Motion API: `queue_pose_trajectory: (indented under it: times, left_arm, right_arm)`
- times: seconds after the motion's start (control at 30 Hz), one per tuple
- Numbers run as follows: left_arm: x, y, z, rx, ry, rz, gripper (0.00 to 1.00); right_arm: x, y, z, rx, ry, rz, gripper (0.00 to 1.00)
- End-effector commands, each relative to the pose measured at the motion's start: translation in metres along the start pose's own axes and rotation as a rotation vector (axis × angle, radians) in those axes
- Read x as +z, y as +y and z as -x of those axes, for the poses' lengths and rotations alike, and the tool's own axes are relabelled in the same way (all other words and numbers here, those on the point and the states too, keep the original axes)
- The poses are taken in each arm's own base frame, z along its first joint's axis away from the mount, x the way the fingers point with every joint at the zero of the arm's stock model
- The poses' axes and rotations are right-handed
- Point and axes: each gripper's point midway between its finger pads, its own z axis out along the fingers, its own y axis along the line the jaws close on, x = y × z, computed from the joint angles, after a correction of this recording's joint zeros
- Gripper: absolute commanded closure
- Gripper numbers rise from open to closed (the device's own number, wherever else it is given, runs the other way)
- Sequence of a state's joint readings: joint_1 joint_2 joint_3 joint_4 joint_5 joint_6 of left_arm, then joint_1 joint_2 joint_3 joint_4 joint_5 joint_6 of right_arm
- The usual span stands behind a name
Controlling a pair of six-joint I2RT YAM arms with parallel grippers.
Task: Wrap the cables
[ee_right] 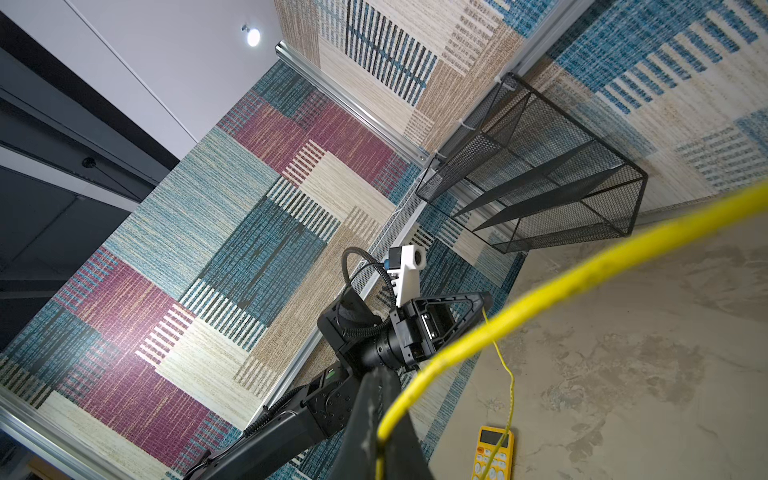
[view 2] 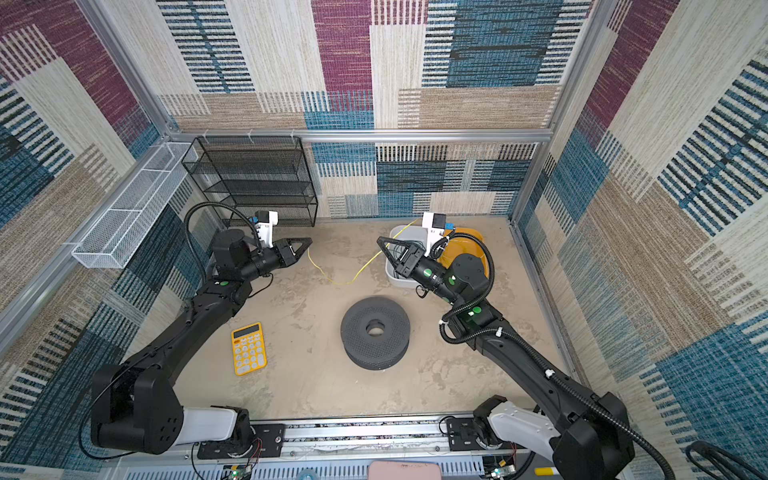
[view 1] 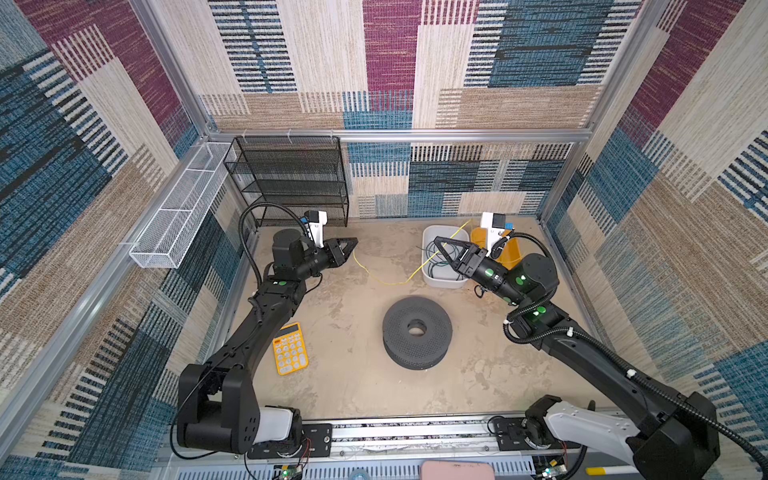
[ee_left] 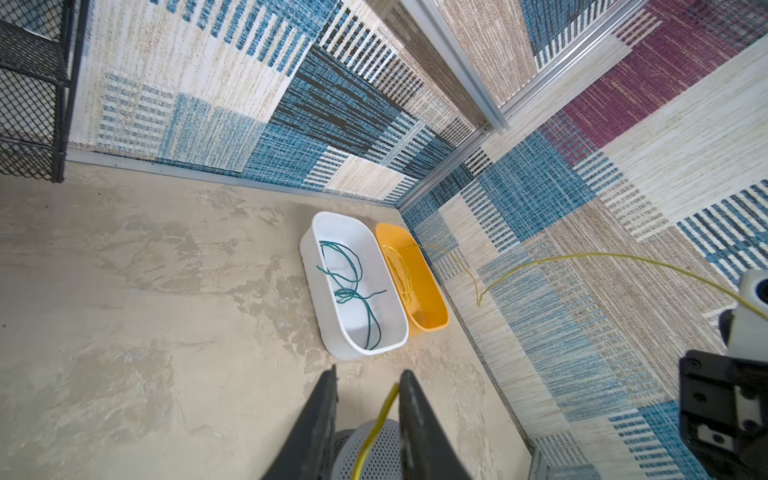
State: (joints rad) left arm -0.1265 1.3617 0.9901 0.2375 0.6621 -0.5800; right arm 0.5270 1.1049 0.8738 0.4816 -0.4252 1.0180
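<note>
1. Grips the yellow cable [view 1: 390, 283] in the clenched right pincer [view 1: 436, 240], raised by the white tub [view 1: 440, 283] near the far right corner of the worktop [view 1: 353, 395].
2. Straddles the same cable with the left pincer [ee_left: 368, 376], jaws apart; possibly touching one finger, hard to tell.
3. Lets the slack sag low between both pincers, with the far end trailing into the yellow tub [ee_left: 428, 299].
4. Stores the green cable [ee_left: 351, 291] loosely looped inside the white tub.

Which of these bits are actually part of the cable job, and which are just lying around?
In the job: yellow cable, green cable, white tub, orange tub, probably the black spool.
Lying about: yellow calculator, black mesh shelf, white wire basket.
</note>
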Motion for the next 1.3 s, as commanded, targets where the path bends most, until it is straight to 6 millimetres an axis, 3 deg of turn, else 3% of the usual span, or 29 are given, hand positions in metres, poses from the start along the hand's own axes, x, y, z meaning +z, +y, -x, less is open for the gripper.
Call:
queue_pose_trajectory:
  times: [0.0,0.1,0.23,0.33,0.4,0.43,0.63,0.8,0.93,1.1,1.27]
  left_arm:
    - [-0.003,-0.015,0.004,0.027,-0.017,-0.067,0.63]
    - [-0.002,-0.013,-0.004,0.026,0.008,-0.071,0.50]
    - [-0.003,-0.007,-0.009,0.030,0.015,-0.045,0.45]
    - [-0.004,-0.006,-0.006,0.035,-0.002,-0.037,0.66]
    - [-0.005,-0.007,-0.003,0.036,-0.014,-0.033,0.93]
    - [-0.006,-0.008,-0.001,0.036,-0.018,-0.033,1.00]
    - [-0.017,-0.019,0.018,0.057,-0.075,-0.005,1.00]
    - [-0.051,-0.013,0.047,0.019,-0.201,0.089,1.00]
    - [-0.072,-0.010,0.062,-0.092,-0.318,0.040,1.00]
    - [-0.081,-0.024,0.075,-0.125,-0.374,-0.066,1.00]
    - [-0.083,-0.038,0.085,-0.116,-0.382,-0.115,1.00]
  right_arm:
    - [-0.001,0.012,0.007,-0.023,-0.025,0.032,1.00]
    - [-0.002,0.012,0.008,-0.022,-0.029,0.029,1.00]
    - [-0.001,0.011,0.007,-0.017,-0.026,0.031,1.00]
    - [-0.001,0.010,0.006,-0.015,-0.023,0.029,1.00]
    - [-0.001,0.008,0.005,-0.013,-0.024,0.023,1.00]
    - [-0.002,0.006,0.005,-0.014,-0.024,0.017,1.00]
    - [-0.009,-0.006,0.007,-0.038,-0.056,-0.049,1.00]
    - [-0.036,-0.038,0.024,-0.119,-0.182,-0.237,1.00]
    - [-0.062,-0.075,0.033,-0.081,-0.282,-0.353,1.00]
    - [-0.079,-0.123,0.022,0.045,-0.316,-0.414,1.00]
    - [-0.079,-0.147,0.002,0.095,-0.259,-0.445,0.99]
